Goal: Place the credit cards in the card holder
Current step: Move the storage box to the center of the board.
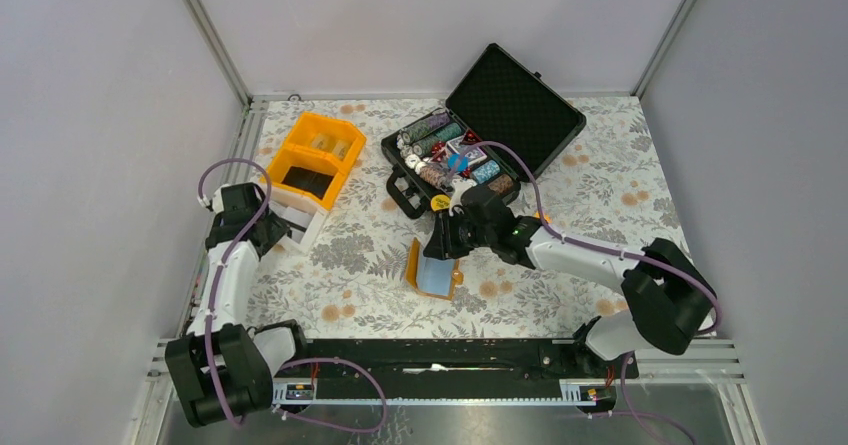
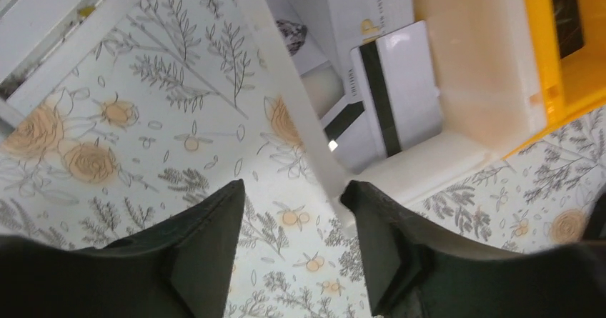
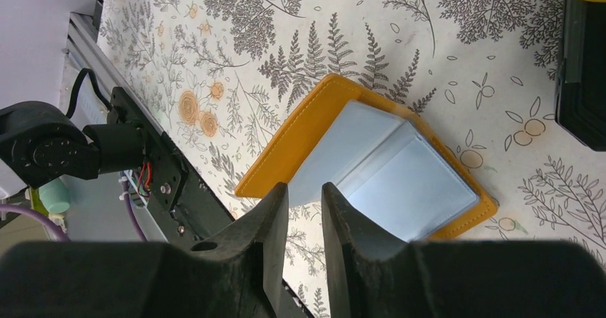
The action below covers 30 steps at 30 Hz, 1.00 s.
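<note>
The card holder (image 3: 306, 127) lies open on the flowered cloth, orange outside and pale blue-grey inside; from above it sits mid-table (image 1: 414, 261). A pale blue-grey credit card (image 3: 343, 150) rests on its left half, and one corner reaches over the orange rim. My right gripper (image 3: 305, 187) (image 1: 440, 248) hovers at that corner, open by a narrow gap showing the card and cloth. More credit cards (image 2: 404, 82), white with black stripes, lie in a white tray (image 2: 457, 157). My left gripper (image 2: 294, 186) (image 1: 283, 233) stands open at the tray's corner and holds nothing.
An orange compartment bin (image 1: 315, 155) sits beside the white tray (image 1: 305, 223) at the left. A black case (image 1: 520, 105) lies open at the back with poker chips (image 1: 440, 150) in it. A black rail (image 1: 450, 355) runs along the near edge.
</note>
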{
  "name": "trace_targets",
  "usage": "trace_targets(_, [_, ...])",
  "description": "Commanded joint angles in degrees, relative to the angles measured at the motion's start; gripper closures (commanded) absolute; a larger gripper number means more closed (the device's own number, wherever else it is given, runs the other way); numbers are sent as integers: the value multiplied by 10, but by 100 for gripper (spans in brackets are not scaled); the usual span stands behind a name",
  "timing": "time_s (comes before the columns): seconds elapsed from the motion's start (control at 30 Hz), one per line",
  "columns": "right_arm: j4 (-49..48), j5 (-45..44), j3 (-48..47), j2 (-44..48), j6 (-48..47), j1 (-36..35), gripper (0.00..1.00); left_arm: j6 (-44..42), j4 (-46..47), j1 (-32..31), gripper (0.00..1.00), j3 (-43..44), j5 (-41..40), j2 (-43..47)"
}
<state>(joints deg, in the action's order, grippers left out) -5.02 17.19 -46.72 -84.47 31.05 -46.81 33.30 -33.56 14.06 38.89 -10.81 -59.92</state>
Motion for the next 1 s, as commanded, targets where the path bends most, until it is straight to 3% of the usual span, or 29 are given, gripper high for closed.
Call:
trace_targets(0.0, [8,-23,13,38,-8,4,68,-20,6,23,50,22,-3,-27])
trace_targets(0.07, [8,-26,17,47,-5,4,68,-42,-5,33,62,40,-14,-44])
trace_targets(0.23, [8,-30,19,58,-5,4,68,-104,-29,47,72,69,-49,-66])
trace_targets(0.47, [8,-28,17,58,-6,4,68,-148,-44,73,100,97,-44,-57])
trace_targets(0.7, [10,-20,12,50,-13,4,68,-190,-71,74,100,121,-16,-72])
trace_targets(0.97, [9,-17,14,51,-17,4,68,-223,-80,75,100,142,-43,-109])
